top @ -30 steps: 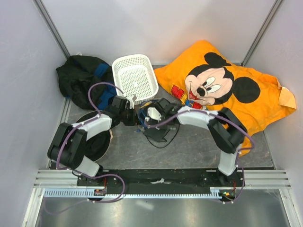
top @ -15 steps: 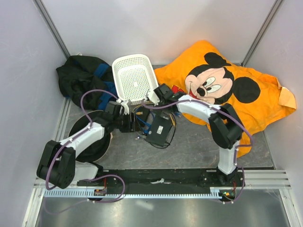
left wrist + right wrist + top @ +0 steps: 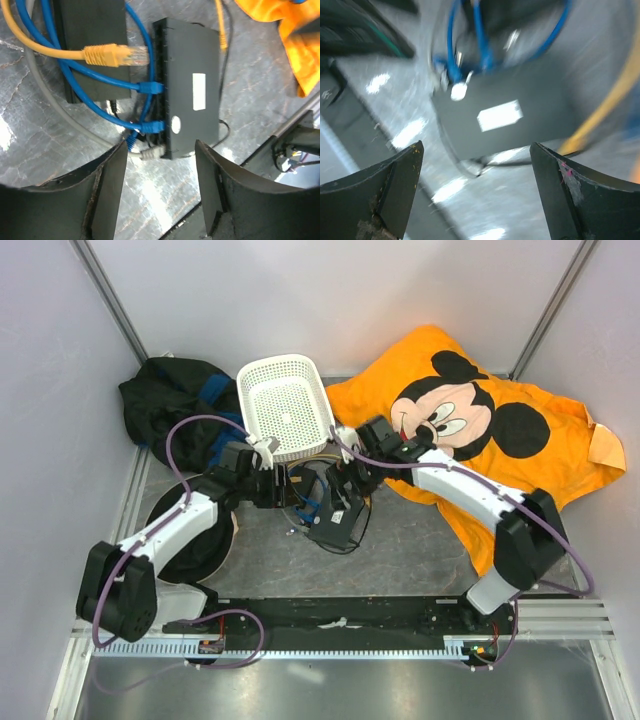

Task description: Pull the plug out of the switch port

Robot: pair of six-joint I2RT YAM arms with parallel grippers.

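A black cloth (image 3: 165, 400) is bunched in the worktop's far left corner. Nearer, by the left edge, a black disc (image 3: 200, 545) lies under the left arm. The left gripper (image 3: 283, 487) hangs over mid-worktop with its fingers (image 3: 107, 195) well parted and nothing between them; its wrist view looks down past them onto the cables. There a brick (image 3: 95, 25) lies left of the switch (image 3: 192, 130), the two close and roughly parallel. A yellow plug (image 3: 112, 55) lies across the brick, its clear tip just short of the switch's port edge and not seated. Two blue plugs (image 3: 150, 87) sit in ports on that edge, and a grey plug (image 3: 150, 153) is at its near end. The switch lies flat at mid-worktop, white label (image 3: 199, 91) up. A white basket (image 3: 285, 415) stands toward the far edge, beyond the switch. The right gripper (image 3: 345, 483) hovers over the switch's far end, fingers (image 3: 395, 190) spread wide and holding nothing; its view is blurred. An orange cushion (image 3: 500, 440) fills the far right corner.
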